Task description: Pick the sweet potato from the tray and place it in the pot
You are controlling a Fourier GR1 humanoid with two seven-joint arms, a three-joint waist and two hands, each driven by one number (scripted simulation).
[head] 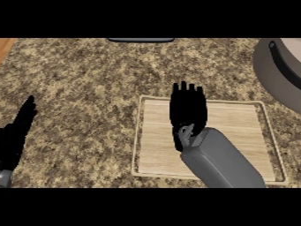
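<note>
Black right hand [188,110] flat over tray [244,132]

The right robot hand [188,110] is over the wooden tray [244,128], near the tray's far left part, with its fingers straight and pointing away from the robot. The sweet potato cannot be seen; the hand covers part of the tray. Far to the right of this hand, and beyond it, stands the grey pot [276,75], cut by the picture's edge. Well to the left, the left robot hand [13,137] rests open over the speckled bench [87,88], fingers up.
</note>
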